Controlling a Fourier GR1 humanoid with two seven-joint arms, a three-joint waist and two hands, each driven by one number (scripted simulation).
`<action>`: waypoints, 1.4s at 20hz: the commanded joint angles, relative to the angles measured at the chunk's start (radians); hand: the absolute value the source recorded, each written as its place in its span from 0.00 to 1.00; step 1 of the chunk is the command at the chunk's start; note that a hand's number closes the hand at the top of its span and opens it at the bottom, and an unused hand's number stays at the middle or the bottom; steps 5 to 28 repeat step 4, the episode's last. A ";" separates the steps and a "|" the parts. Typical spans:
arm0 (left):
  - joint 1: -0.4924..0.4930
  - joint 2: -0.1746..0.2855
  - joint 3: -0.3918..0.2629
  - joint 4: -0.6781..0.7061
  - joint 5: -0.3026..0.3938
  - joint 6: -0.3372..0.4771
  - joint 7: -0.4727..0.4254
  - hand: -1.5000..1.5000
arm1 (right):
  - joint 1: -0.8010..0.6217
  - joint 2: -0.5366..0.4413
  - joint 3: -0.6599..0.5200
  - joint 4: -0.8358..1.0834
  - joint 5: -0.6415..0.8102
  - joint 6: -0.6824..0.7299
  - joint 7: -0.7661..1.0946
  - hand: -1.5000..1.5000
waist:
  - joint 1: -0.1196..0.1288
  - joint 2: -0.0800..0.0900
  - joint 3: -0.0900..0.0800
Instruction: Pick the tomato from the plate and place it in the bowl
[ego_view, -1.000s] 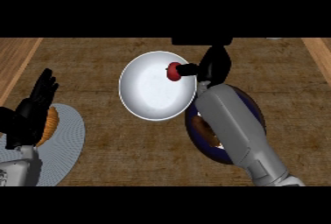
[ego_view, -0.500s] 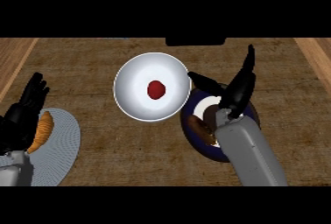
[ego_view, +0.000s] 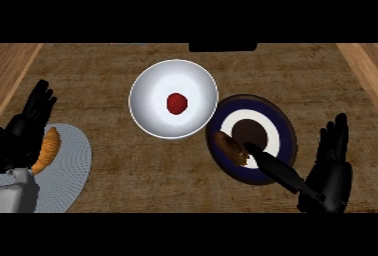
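Tomato: small, dark red, lying inside the white bowl, about at the middle of its floor, apart from both hands. The bowl sits on the brown wood-grain counter, in the upper middle of the head view. Just to its right and lower is the dark blue plate, with a white ring and a dark centre; the bowl's right rim meets or overlaps the plate's left rim, and I cannot tell which. A brown, elongated food piece lies on the lower left part of the plate. Right hand: at the lower right, beside the plate, fingers straight and pointing up, thumb spread wide to the left, nothing in its grasp. The thumb crosses the plate's lower right rim and hides part of it; its tip ends near the brown piece, contact not discernible. Left hand: at the left edge, fingers straight and up, spread, carrying nothing, resting. It overlaps the upper left of a pale grey plate, which holds an orange-brown curved food piece just beside the hand. A dark, flat object shows at the counter's far edge. Lighter wooden strips run along both sides.
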 joint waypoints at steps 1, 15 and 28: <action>0.021 -0.032 -0.030 -0.033 -0.017 0.011 0.006 0.50 | 0.213 -0.097 0.052 -0.185 -0.145 -0.029 -0.165 0.00 | 0.015 0.003 0.001; -0.026 -0.007 -0.011 -0.013 -0.019 0.007 0.028 0.50 | 0.331 -0.127 0.100 -0.279 -0.198 -0.044 -0.273 0.00 | 0.012 0.003 0.001; -0.026 -0.007 -0.011 -0.013 -0.019 0.007 0.028 0.50 | 0.331 -0.127 0.100 -0.279 -0.198 -0.044 -0.273 0.00 | 0.012 0.003 0.001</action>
